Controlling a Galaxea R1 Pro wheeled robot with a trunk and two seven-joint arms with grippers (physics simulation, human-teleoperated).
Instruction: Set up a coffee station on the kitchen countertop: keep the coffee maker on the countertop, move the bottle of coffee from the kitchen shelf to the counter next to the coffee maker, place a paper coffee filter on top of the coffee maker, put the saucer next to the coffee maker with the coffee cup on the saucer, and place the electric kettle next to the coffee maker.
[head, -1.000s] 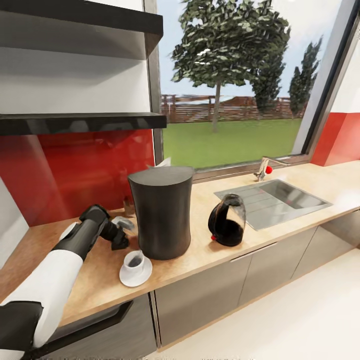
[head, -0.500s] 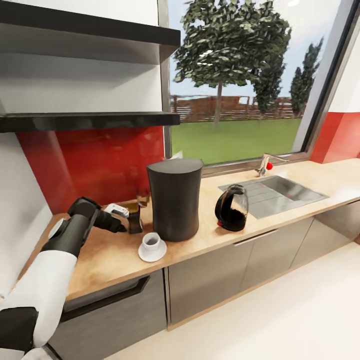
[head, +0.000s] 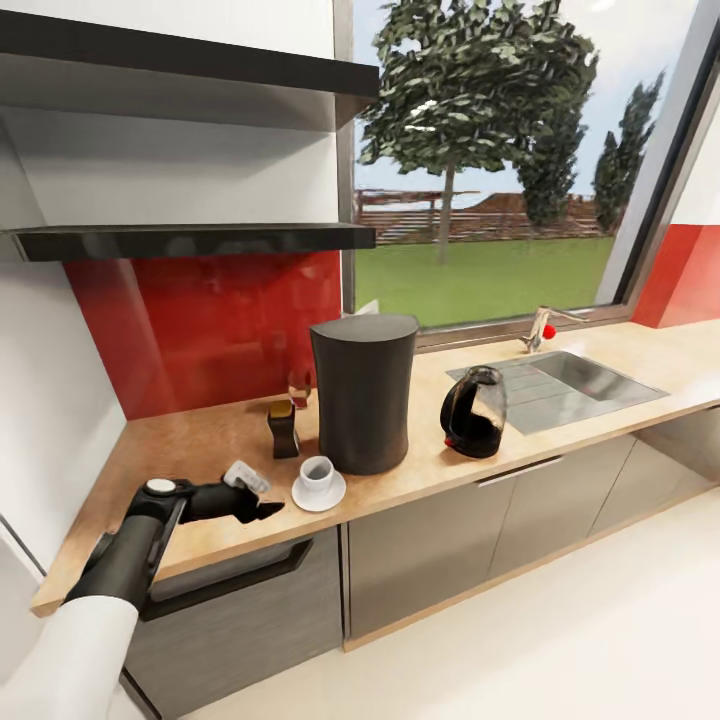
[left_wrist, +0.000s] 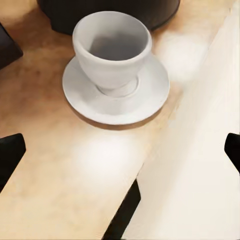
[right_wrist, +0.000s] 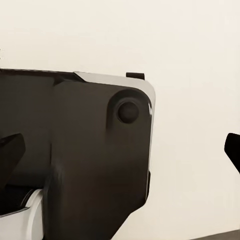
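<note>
The coffee maker (head: 363, 392), a tall dark cylinder, stands on the wooden countertop (head: 200, 445) in front of the window (head: 500, 160), and everything else is placed from it. Furthest to its left, near the counter's front edge, the left gripper (head: 262, 508) hangs over the wood at the end of a black forearm; in the left wrist view its two dark fingertips (left_wrist: 10, 152) sit wide apart at the frame's sides with nothing between them, so the jaws are open and empty. Closer to the coffee maker on that same side stands the bottle of coffee (head: 283, 428), a small dark jar with a gold cap, upright and just beside the machine, set back toward the red backsplash (head: 200, 320). Just in front of the bottle, near the coffee maker's left foot, the white saucer (head: 319, 492) lies flat with the coffee cup (head: 317, 473) upright on it; the left wrist view shows the cup (left_wrist: 111, 47) seated in the saucer's (left_wrist: 116, 95) middle. To the right of the coffee maker, just beside it, the black electric kettle (head: 474, 412) stands upright. Further right the steel sink (head: 590, 385) is sunk into the counter, with a faucet (head: 541, 328) behind it. In the right wrist view the right gripper (right_wrist: 120, 155) shows dark fingertips far apart at the frame's edges, open and holding nothing, facing a black and white part of the robot's body (right_wrist: 80, 150).
</note>
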